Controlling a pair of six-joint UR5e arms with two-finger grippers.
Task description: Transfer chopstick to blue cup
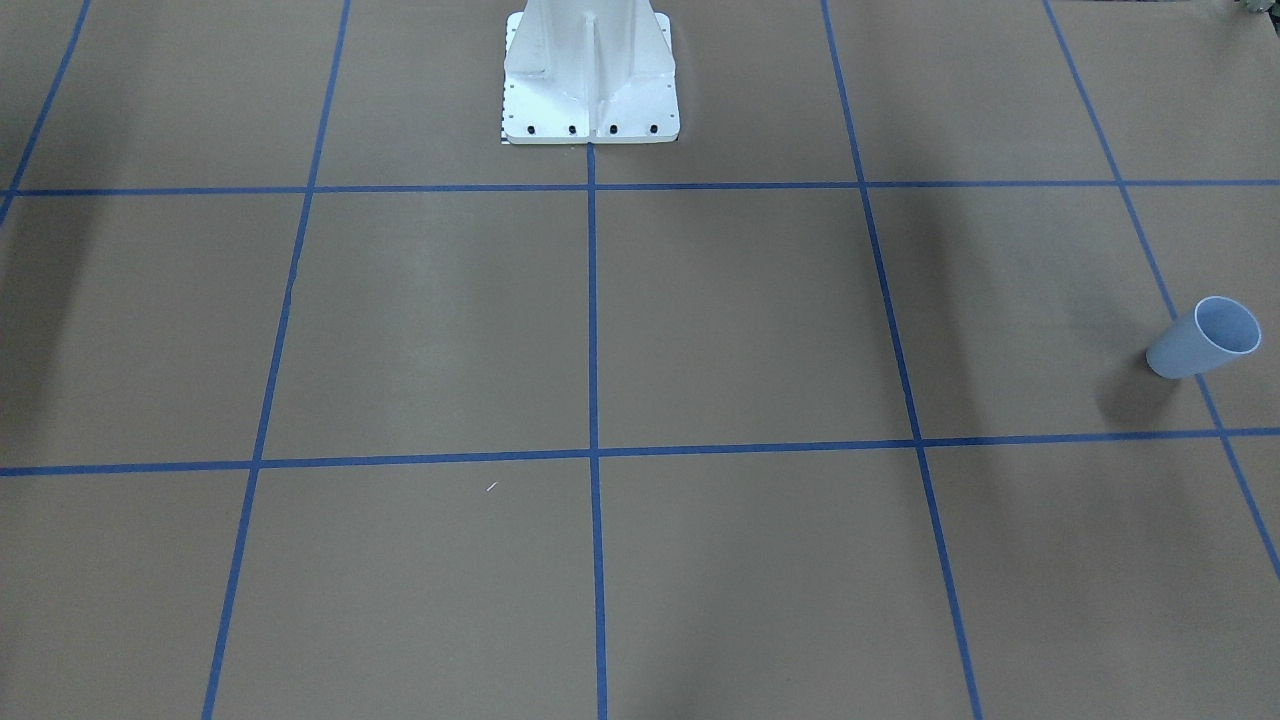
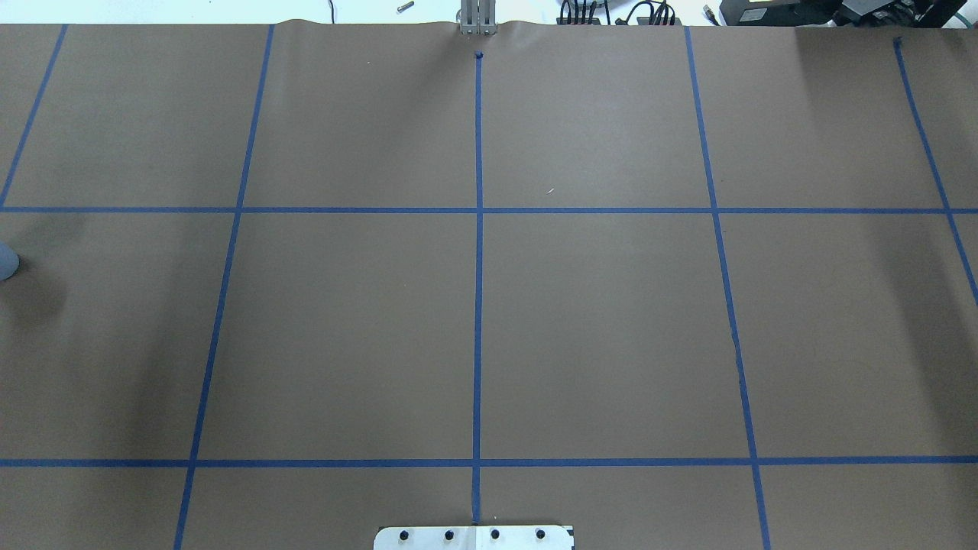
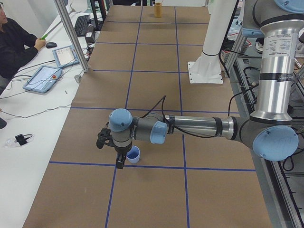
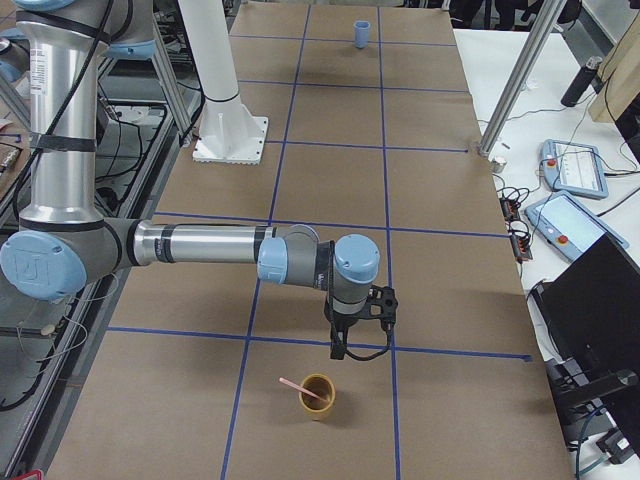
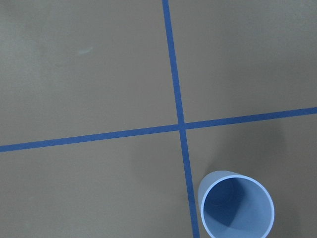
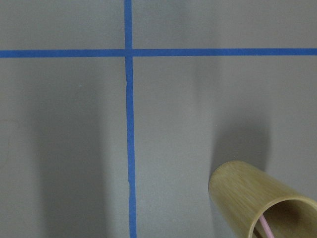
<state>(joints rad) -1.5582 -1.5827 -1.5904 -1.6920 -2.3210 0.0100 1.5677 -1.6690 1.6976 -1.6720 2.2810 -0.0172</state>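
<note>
The blue cup (image 1: 1205,338) stands upright on the brown table at the robot's far left; it also shows in the left wrist view (image 5: 236,206) and the exterior left view (image 3: 133,155). My left gripper (image 3: 119,163) hangs just beside it, pointing down; it is open. One pale pink chopstick (image 4: 293,385) leans in a bamboo cup (image 4: 318,396) at the table's far right, also seen in the right wrist view (image 6: 262,203). My right gripper (image 4: 342,350) hangs a little above and behind that cup; it is open.
The white robot pedestal (image 1: 590,80) stands at the table's robot-side edge. Blue tape lines (image 2: 478,305) divide the brown paper into squares. An operator (image 3: 14,42) sits at a side bench with tablets (image 3: 42,78). An aluminium post (image 3: 71,35) stands at the table's edge.
</note>
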